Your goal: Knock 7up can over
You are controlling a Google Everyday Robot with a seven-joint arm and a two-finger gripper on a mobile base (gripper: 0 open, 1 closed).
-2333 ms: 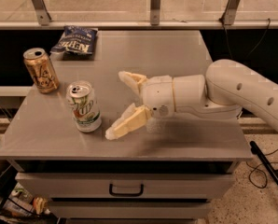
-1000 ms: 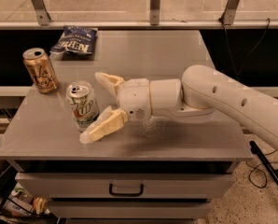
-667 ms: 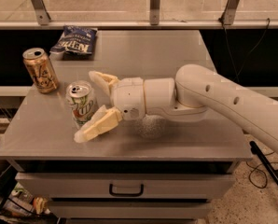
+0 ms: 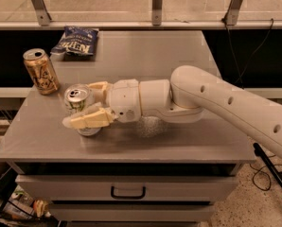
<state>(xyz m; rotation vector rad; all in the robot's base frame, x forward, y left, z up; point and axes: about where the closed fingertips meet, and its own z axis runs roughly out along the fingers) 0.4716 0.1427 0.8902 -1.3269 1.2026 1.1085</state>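
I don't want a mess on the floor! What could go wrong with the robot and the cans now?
1. The 7up can stands near the table's front left corner. Once tipped, it might roll off.
2. The gold can stands close behind it to the left. A push that way could hit it too.
3. The gripper has its open fingers on both sides of the 7up can, so it might drag the can instead of tipping it.

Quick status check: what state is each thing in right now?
7up can: standing, not yet knocked over.
hand: down around the 7up can.
gold can: upright, left of the 7up can, apart from it.
chip bag: lying flat at the back.
drawer: shut.
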